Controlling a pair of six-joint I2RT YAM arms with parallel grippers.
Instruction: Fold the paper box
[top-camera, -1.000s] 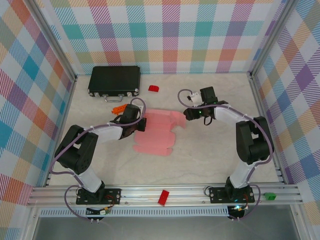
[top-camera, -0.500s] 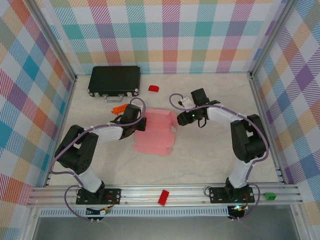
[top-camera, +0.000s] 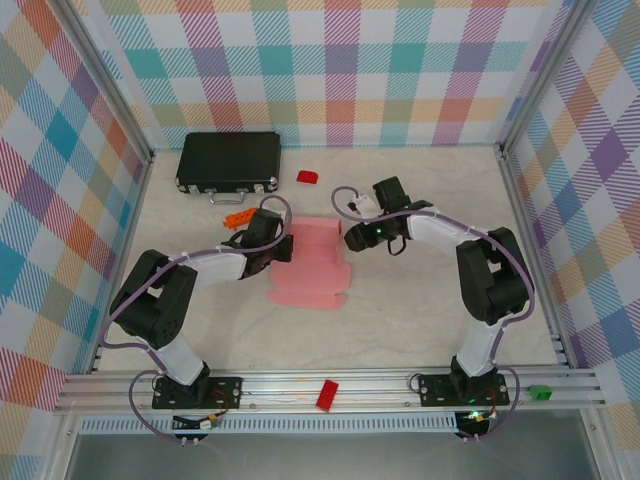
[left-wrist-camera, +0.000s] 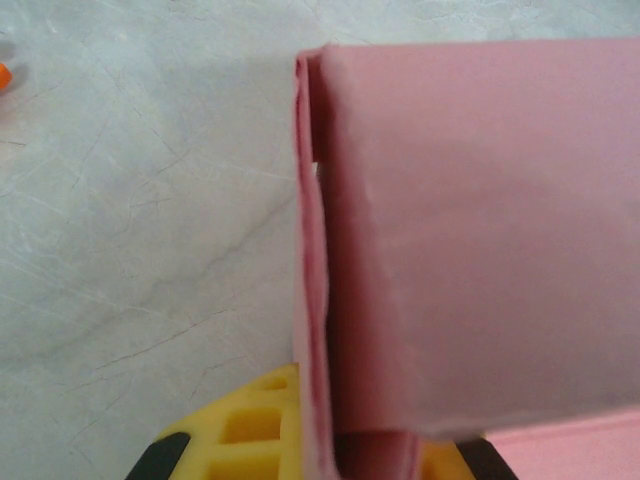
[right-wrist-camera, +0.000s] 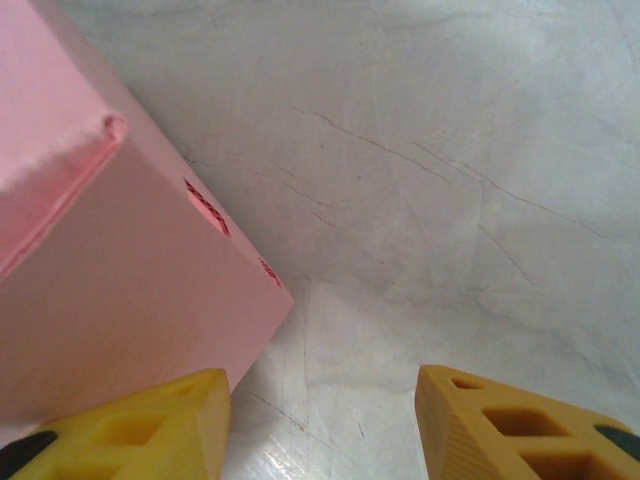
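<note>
The paper box is a light-pink card sheet lying mid-table, its far part folded up. My left gripper is shut on the box's left edge. In the left wrist view the folded pink layers run down between the yellow fingers. My right gripper is at the box's right edge, open. In the right wrist view the pink card lies against the left finger. Bare table shows between that finger and the other.
A black hard case lies at the back left, with a small red block to its right. An orange piece sits by the left arm. Another red block rests on the front rail. Checked walls close three sides.
My right gripper has moved left up to the box's right edge, with its jaws narrowing. The box's right flap has drawn in. The left gripper has kept its hold and place.
</note>
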